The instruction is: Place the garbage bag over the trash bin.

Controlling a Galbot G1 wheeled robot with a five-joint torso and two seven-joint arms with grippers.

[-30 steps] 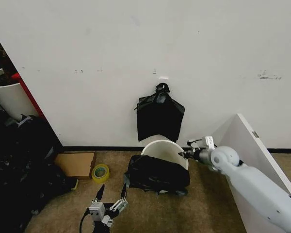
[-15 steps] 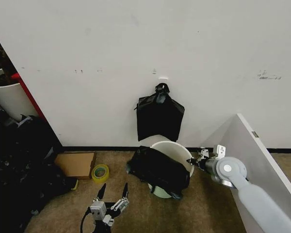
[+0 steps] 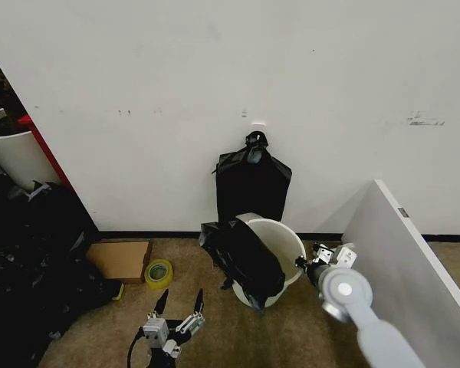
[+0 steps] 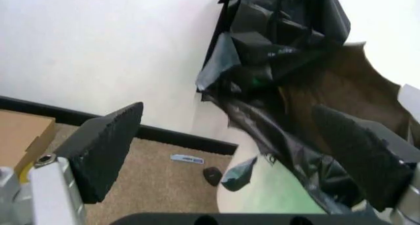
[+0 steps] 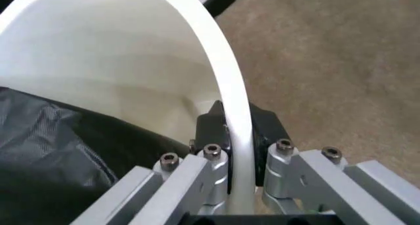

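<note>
Brown carpet against a white wall is where you work. Your right pincer (image 5: 237,178) is clamped on the rim of the trash bin (image 3: 280,244), one finger inside and one outside, and has turned it round on the floor, its mouth still facing up. A second ago it stood just as upright, with the garbage bag (image 3: 241,257) spread across its front; now that bag hangs bunched over the left side of the rim. Your left pincer (image 3: 176,308) waits low, jaws wide, unchanged. Judging by this, the mouth is not yet covered.
</note>
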